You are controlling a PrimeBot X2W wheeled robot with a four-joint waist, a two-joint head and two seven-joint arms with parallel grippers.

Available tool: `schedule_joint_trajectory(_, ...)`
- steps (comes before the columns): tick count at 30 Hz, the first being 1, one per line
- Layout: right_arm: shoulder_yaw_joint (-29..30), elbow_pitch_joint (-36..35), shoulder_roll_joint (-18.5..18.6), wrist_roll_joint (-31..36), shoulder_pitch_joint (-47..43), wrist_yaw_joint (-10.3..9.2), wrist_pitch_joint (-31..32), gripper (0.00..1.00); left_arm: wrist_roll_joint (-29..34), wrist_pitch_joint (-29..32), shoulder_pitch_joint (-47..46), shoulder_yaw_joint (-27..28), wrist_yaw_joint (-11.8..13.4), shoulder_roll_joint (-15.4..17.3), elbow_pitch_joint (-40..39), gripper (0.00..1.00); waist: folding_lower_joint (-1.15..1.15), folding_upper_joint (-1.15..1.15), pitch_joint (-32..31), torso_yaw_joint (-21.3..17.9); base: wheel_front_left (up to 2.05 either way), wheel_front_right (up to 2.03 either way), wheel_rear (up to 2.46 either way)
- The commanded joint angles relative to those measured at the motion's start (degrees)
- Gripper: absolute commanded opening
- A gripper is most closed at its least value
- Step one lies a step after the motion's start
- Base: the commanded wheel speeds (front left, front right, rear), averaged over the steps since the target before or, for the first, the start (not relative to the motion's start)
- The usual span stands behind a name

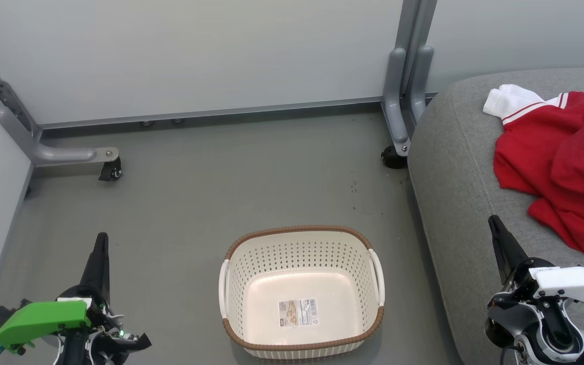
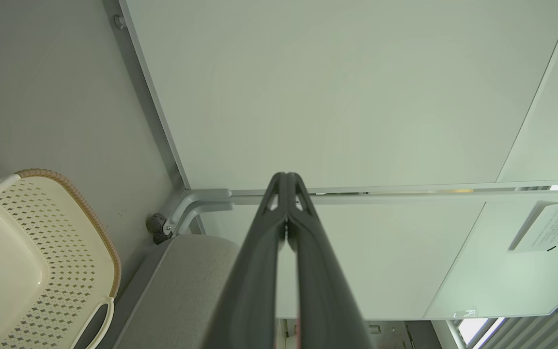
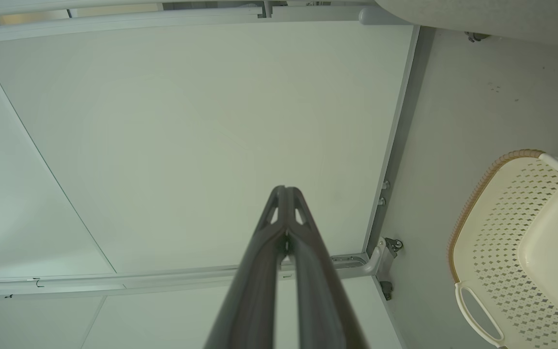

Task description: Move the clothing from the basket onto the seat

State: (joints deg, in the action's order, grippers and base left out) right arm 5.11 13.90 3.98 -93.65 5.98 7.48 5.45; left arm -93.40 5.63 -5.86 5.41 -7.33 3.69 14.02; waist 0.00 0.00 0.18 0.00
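Red clothing heaped on the grey seat, basket bare on the floor.

The soft, crumpled fabric runs off the picture's right side, so its full extent is hidden, and the folds do not show how many garments it holds; a white striped cuff points toward the seat's back edge. The seat is woven, rounded and seamed. The perforated off-white plastic basket has a brown woven-look rim and stands near the seat's side edge; its sticker is too small to read. The left fingers and right fingers are long, dark and pressed together, holding nothing.
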Motion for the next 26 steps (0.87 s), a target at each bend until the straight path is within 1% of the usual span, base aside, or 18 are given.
schedule_joint_trajectory(1, 0.2, 0.1, -0.2, 0.2, 0.3, 0.02, 0.1, 0.0, 0.2, 0.2, -0.7, 0.2, -0.4, 0.0, 0.1, 0.0, 0.0, 0.0, 0.0, 0.0, 0.0, 0.0, 0.0)
schedule_joint_trajectory(26, 0.6, 0.1, -0.4, 0.5, 0.3, 0.02, 0.5, 0.0, 0.5, 0.4, -0.7, 0.5, -0.4, -0.2, 0.1, 0.0, 0.0, 0.0, 0.0, 0.0, 0.0, 0.0, 0.0)
